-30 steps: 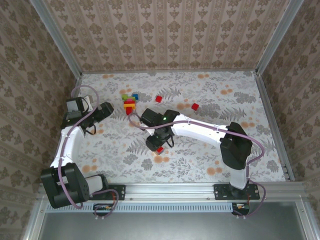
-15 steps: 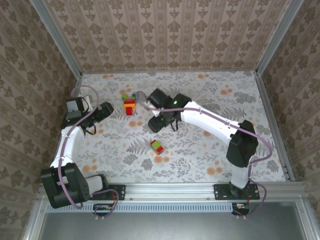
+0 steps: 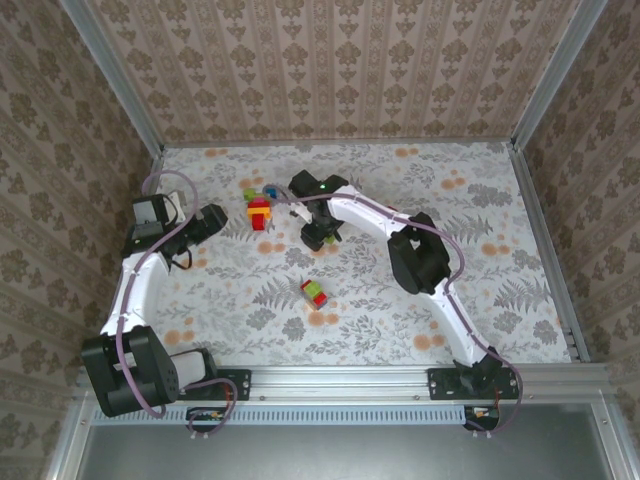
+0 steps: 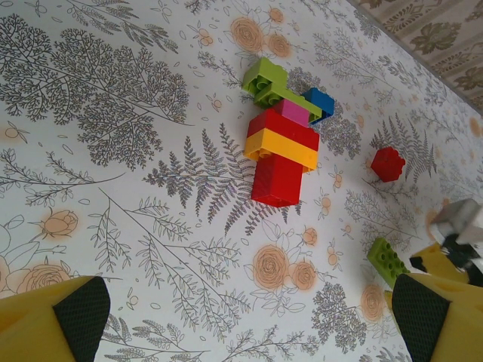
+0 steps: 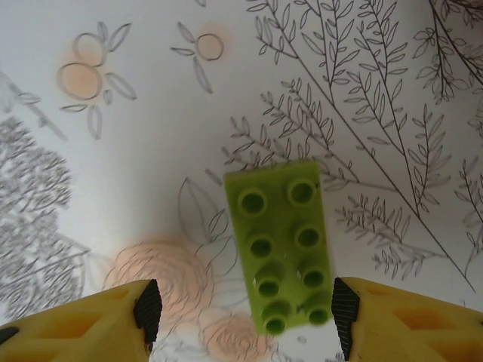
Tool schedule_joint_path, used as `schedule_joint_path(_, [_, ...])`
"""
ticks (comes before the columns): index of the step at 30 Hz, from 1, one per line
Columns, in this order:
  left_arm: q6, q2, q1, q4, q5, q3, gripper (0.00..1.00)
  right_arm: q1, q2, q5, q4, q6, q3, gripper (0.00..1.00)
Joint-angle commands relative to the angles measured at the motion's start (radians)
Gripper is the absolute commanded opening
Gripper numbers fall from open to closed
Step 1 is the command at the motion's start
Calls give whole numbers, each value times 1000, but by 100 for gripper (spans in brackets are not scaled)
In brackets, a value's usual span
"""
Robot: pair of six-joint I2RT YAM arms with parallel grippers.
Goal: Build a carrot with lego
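On the floral table point(image 3: 480, 300) between papered walls point(image 3: 330, 70), left claw point(image 4: 253, 317) gapes; right claw point(image 5: 245, 311), seemingly open, straddles green brick point(image 5: 283, 241).

Lego on the counter point(image 4: 113, 226): one joined cluster, one small stack, three loose bricks.

The cluster point(image 4: 281, 147) lies flat. It runs from a red block point(image 4: 277, 181) through a yellow-orange bar point(image 4: 281, 149), a second red and a magenta to a lime brick point(image 4: 264, 79) and a blue brick point(image 4: 318, 102). A loose red brick point(image 4: 387, 164) sits near it but apart, another farther off. A lime eight-stud oblong point(image 5: 285, 245) lies flat, studs up. A small red-green-yellow stack point(image 3: 315, 293) sits well apart from the cluster.
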State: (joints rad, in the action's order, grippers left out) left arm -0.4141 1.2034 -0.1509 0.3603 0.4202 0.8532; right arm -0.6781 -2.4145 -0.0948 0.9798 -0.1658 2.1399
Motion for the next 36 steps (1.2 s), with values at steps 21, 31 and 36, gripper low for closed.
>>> schedule_joint_path(21, [21,8,4,7,2,34,100,63,-118,107,68,-45,139,65])
schedule_joint_path(31, [21,8,1,6,2,33,100,63,-145,115,85,-35,160,44])
schedule_joint_path(36, [21,8,2,6,2,33,100,63,-134,116,103,-11,158,39])
